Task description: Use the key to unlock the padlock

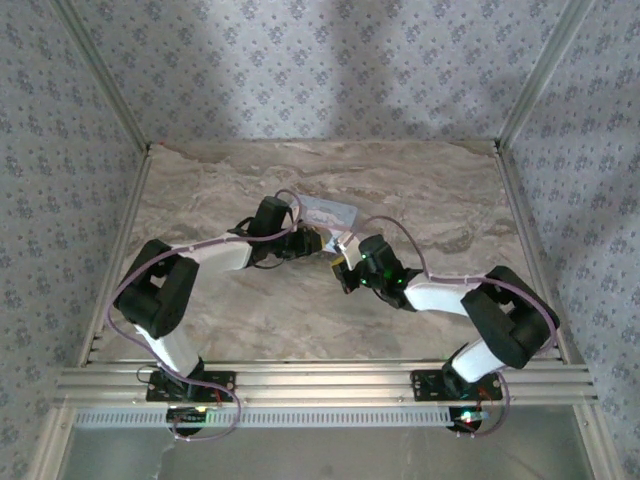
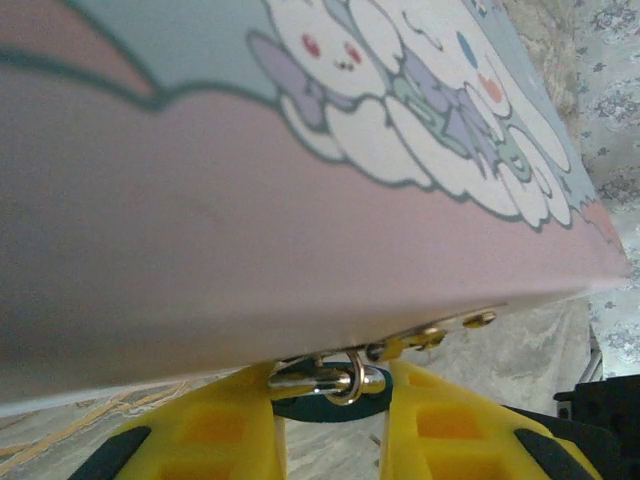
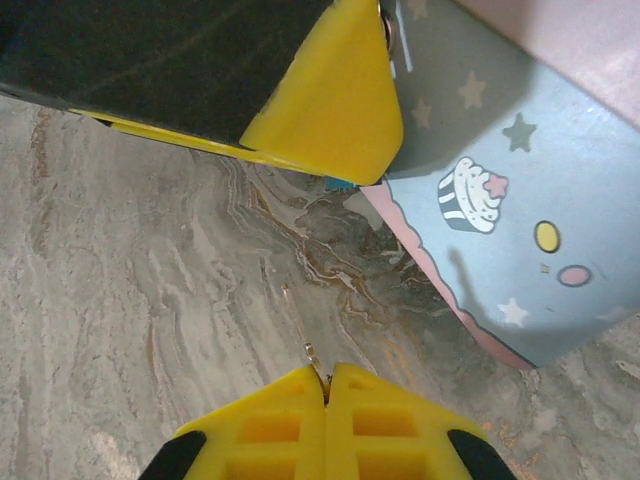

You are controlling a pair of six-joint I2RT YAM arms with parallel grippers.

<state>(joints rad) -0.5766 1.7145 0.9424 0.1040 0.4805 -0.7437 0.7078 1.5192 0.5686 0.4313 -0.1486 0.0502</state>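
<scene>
In the left wrist view my left gripper (image 2: pixel 332 388) is shut on the padlock (image 2: pixel 318 408), a small dark-blue body between the yellow fingers. Its silvery shackle (image 2: pixel 347 378) hangs from the hasp (image 2: pixel 440 335) on the edge of the pale blue cartoon tin (image 2: pixel 300 200). My right gripper (image 3: pixel 327 377) is shut on the key (image 3: pixel 311 351). The key's thin pale shaft pokes out over the marble toward the left gripper's yellow finger (image 3: pixel 335 100). A sliver of blue (image 3: pixel 340 182) shows under that finger. From above, the left gripper (image 1: pixel 318 245) and the right gripper (image 1: pixel 343 262) nearly meet in front of the tin (image 1: pixel 328 212).
The tin's starred side (image 3: pixel 500 200) stands close on the right of the key's line. Marble tabletop (image 1: pixel 250 310) lies open in front of the arms. Metal frame rails (image 1: pixel 320 382) and patterned walls bound the table.
</scene>
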